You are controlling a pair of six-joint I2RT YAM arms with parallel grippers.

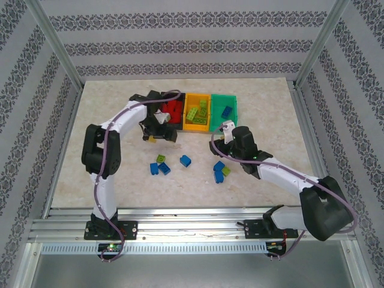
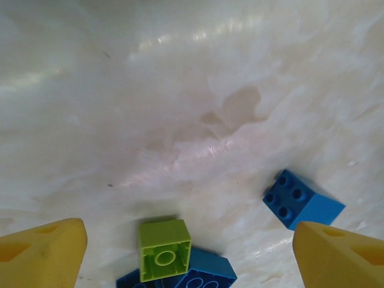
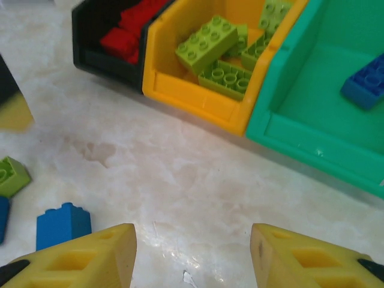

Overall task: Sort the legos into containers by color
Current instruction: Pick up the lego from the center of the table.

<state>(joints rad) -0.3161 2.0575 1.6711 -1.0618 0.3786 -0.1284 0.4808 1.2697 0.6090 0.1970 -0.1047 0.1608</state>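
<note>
Pale marble tabletop carries three joined bins at 12 o'clock, with loose bricks toward 6. Left gripper hangs empty, fingers spread, over a lime brick touching blue bricks. It would do best to centre itself and pinch only the lime one. Right gripper is likewise spread and empty.

- Striped, patterned wallpaper is lining three sides.
- Aluminium posts are framing the corners.
- Pale marbled tabletop is catching soft glare.
- Metal rails are running along the near edge.
</note>
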